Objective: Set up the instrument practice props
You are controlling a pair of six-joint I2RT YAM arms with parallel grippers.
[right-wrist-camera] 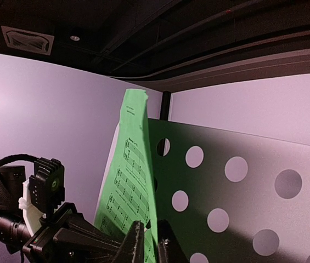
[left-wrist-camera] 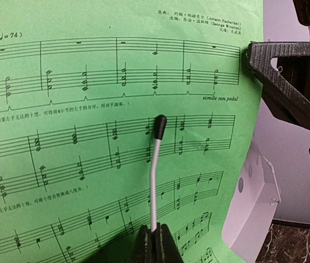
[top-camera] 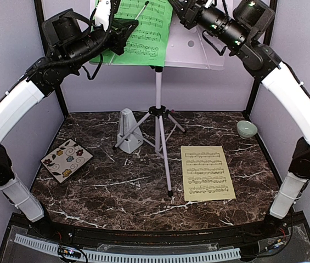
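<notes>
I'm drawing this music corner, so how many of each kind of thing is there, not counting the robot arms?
Music stand: 1
Music sheets: 2 (green sheet, pale-yellow sheet)
Metronome: 1
Floral tile: 1
Bowl: 1
Total: 6

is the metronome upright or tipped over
Upright: the metronome stands on its wide base, narrow top up, by the tripod legs of the music stand.
</notes>
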